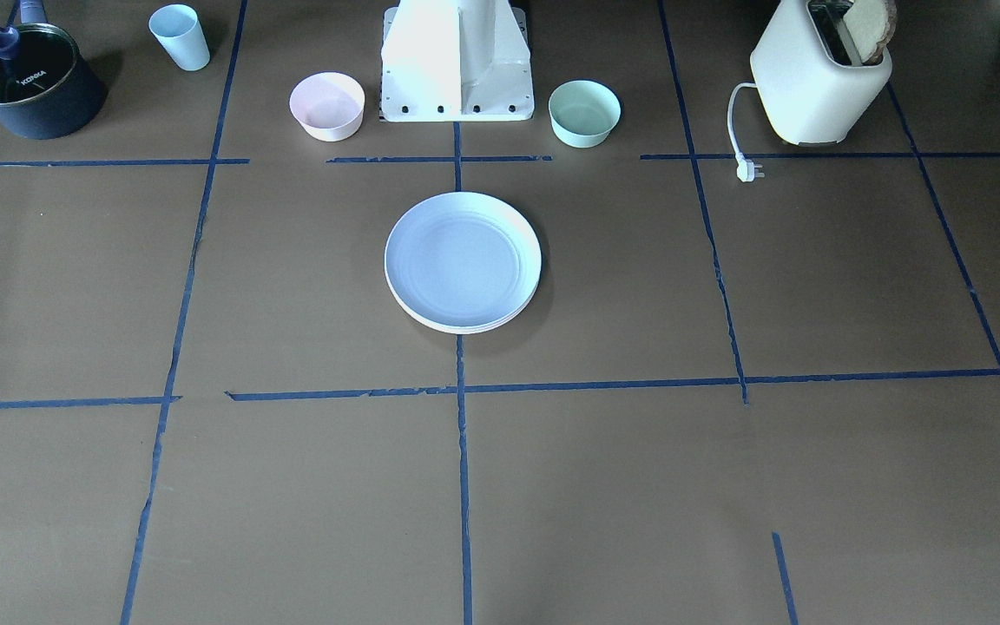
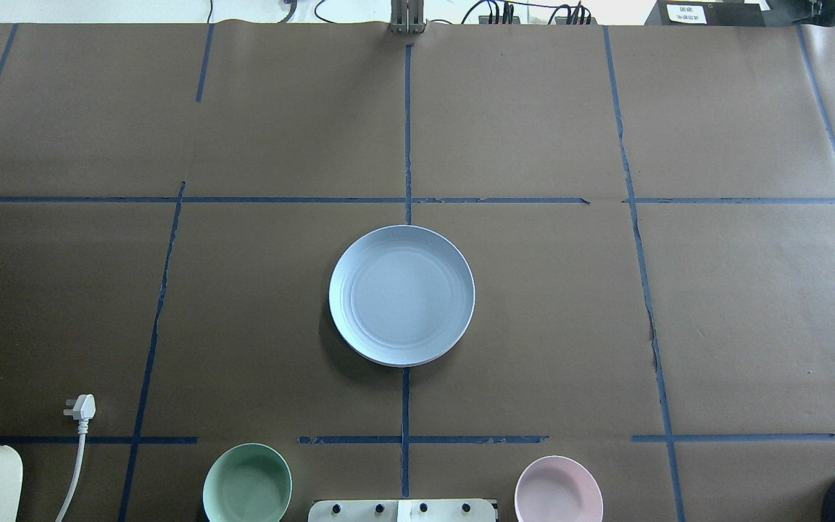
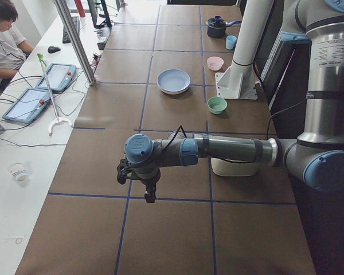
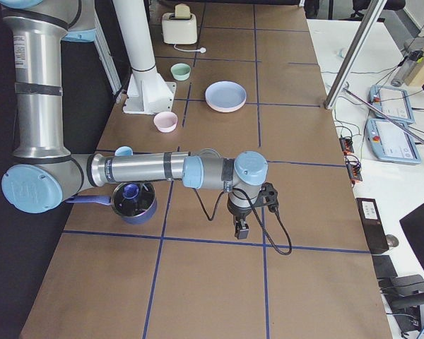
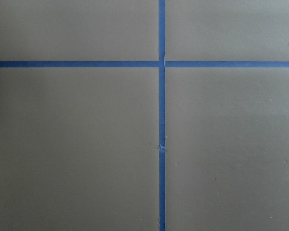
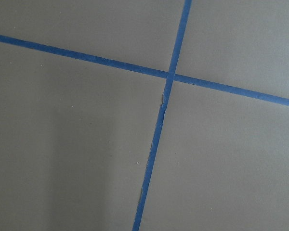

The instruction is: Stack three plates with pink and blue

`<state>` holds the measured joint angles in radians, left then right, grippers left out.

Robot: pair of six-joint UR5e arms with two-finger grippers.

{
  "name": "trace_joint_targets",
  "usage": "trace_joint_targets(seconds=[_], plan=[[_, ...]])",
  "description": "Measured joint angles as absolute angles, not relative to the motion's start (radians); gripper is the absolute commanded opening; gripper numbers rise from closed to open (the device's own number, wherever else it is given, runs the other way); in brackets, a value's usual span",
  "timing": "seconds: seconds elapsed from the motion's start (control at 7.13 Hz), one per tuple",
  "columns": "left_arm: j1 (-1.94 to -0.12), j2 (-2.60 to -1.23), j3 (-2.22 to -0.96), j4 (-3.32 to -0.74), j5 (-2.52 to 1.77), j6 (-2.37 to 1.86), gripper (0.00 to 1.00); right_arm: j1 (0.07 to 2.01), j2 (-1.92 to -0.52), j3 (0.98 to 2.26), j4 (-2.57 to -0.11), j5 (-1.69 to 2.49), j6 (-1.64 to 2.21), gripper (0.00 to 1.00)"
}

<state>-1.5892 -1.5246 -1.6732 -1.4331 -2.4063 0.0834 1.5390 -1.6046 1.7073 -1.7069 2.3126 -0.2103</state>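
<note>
The pale blue plate (image 1: 463,259) lies on top of a stack at the middle of the table, also in the overhead view (image 2: 401,293). A pale rim of a plate under it (image 1: 465,329) shows at the stack's near edge. The plates below are otherwise hidden, so I cannot tell pink from cream. My left gripper (image 3: 149,195) hangs over bare table far from the stack, seen only in the exterior left view. My right gripper (image 4: 240,232) hangs over bare table near the other end. I cannot tell whether either is open or shut. Both wrist views show only brown table and blue tape.
A small pink bowl (image 1: 327,106) and a mint-green bowl (image 1: 584,113) flank the robot base (image 1: 457,69). A white toaster (image 1: 817,82) with its plug (image 1: 749,171), a light blue cup (image 1: 180,36) and a dark pot (image 1: 27,80) stand along the robot's edge.
</note>
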Motion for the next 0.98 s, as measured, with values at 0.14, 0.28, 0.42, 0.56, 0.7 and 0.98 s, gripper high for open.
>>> trace_joint_targets(seconds=[0.14,0.28,0.42,0.56,0.7,0.98], plan=[[-1.589,-1.520,-1.674,-1.436,-2.406,0.084,1.00,1.538,-1.605,1.704,-1.707,2.314,-0.210,1.00],[-1.589,-1.517,-1.674,-1.444,-2.407,0.085,1.00,1.536,-1.605,1.703,-1.707,2.317,-0.209,1.00],[-1.589,-1.513,-1.670,-1.457,-2.408,0.085,1.00,1.533,-1.605,1.702,-1.706,2.317,-0.209,1.00],[-1.589,-1.508,-1.667,-1.467,-2.409,0.084,1.00,1.532,-1.605,1.702,-1.706,2.317,-0.209,1.00],[-1.589,-1.505,-1.667,-1.472,-2.409,0.084,1.00,1.531,-1.604,1.702,-1.706,2.316,-0.209,1.00],[-1.589,-1.504,-1.662,-1.474,-2.412,0.084,1.00,1.531,-1.603,1.702,-1.706,2.317,-0.209,1.00]])
